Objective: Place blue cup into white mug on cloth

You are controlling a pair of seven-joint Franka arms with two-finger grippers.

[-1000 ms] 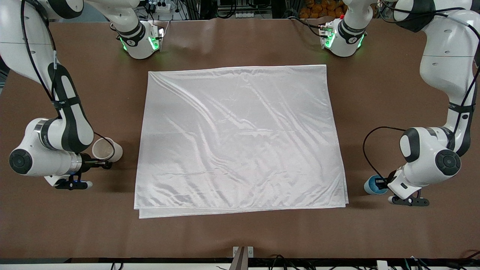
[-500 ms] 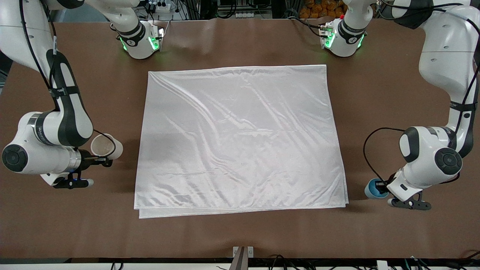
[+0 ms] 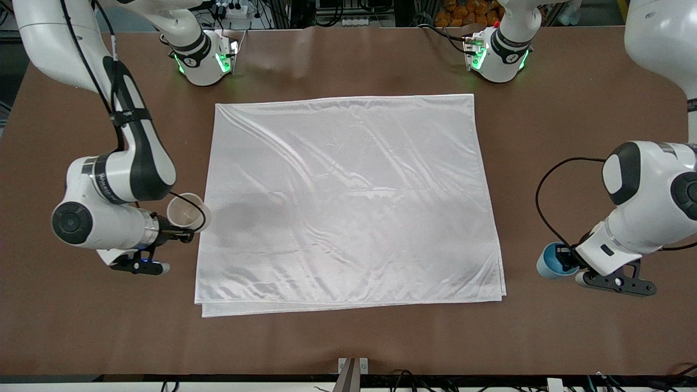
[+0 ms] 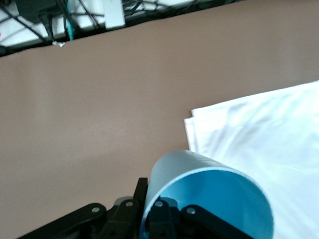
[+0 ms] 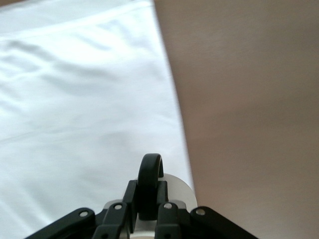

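Blue cup (image 4: 209, 199) fills the lower part of the left wrist view, tilted, its open mouth and light blue inside showing, with the left gripper (image 4: 162, 219) closed on its rim, dark fingers (image 4: 158, 215) on either side of the wall. It hangs over bare brown table (image 4: 89, 114), just beside the corner of the white cloth (image 4: 259, 134), whose doubled edge shows as two layers. Cables (image 4: 70, 17) and a white block lie along the table's edge.
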